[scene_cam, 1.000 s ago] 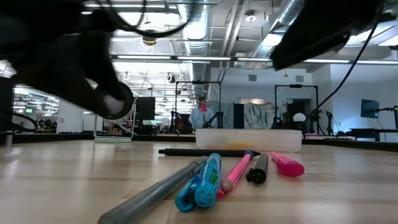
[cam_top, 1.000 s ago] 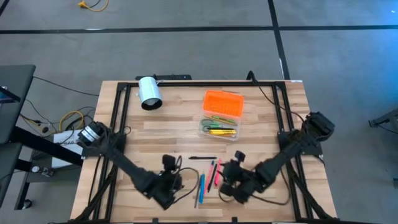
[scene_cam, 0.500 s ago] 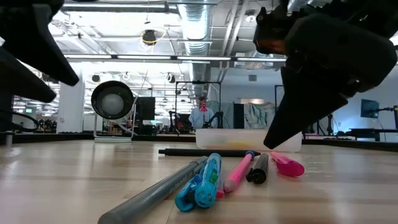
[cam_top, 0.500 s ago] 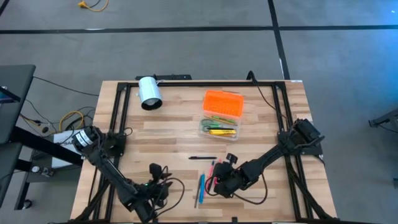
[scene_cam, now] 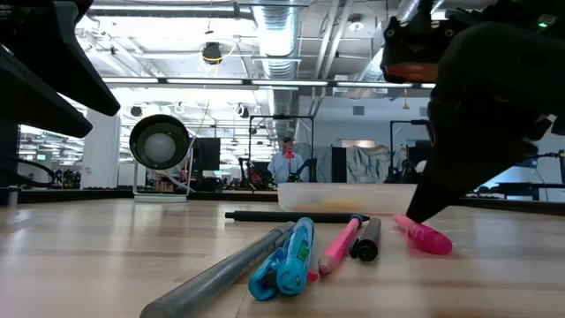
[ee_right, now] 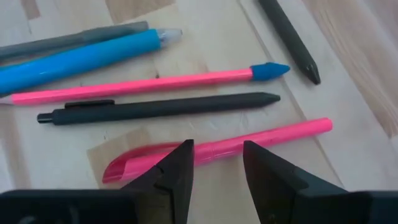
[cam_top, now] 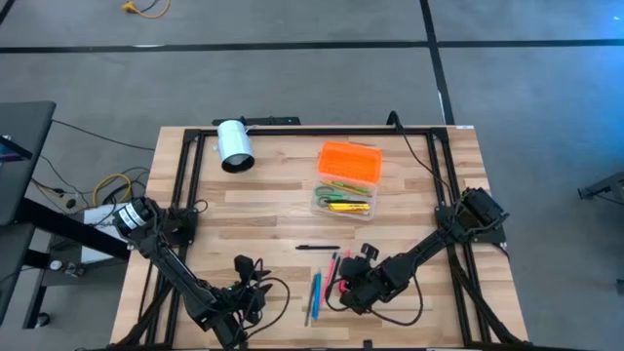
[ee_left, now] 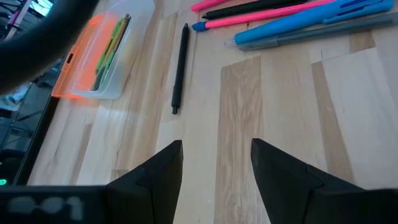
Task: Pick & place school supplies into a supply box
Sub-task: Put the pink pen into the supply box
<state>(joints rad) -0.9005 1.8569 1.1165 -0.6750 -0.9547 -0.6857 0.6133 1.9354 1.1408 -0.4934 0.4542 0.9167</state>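
Note:
Several pens lie loose on the wood near the front edge: a blue one [cam_top: 317, 289], a grey one [ee_right: 74, 37], a pink one with a blue cap [ee_right: 143, 85], a black one [ee_right: 155, 107] and a pink pen [ee_right: 217, 151]. Another black pen [cam_top: 319, 248] lies apart, farther back. The supply box [cam_top: 344, 202], clear with its orange lid [cam_top: 351, 161] open behind it, holds a few supplies. My right gripper [ee_right: 216, 163] is open, low over the pink pen's middle. My left gripper [ee_left: 216, 163] is open over bare wood, left of the pens. My right gripper comes down slanting from the table's right. Its two fingers stand one after the other along the pink pen's middle [ee_right: 219, 148], which lies flat on the table. One fingertip [scene_cam: 415, 215] is down by the pen's middle; I cannot tell whether it touches.
A white cylinder [cam_top: 234, 146] lies on its side at the far left of the table. Black frame rails [cam_top: 185, 185] run along both sides. Bare wood [ee_left: 242, 106] lies between my left gripper and the pens. Beyond the table, a person [scene_cam: 285, 163] stands far off in the room.
My left gripper has swung away from the pens toward the table's near left corner, then stopped. My right gripper has come down and tipped steeper over the pink pen. In the low view the pink pen has slid a little toward the table's right.

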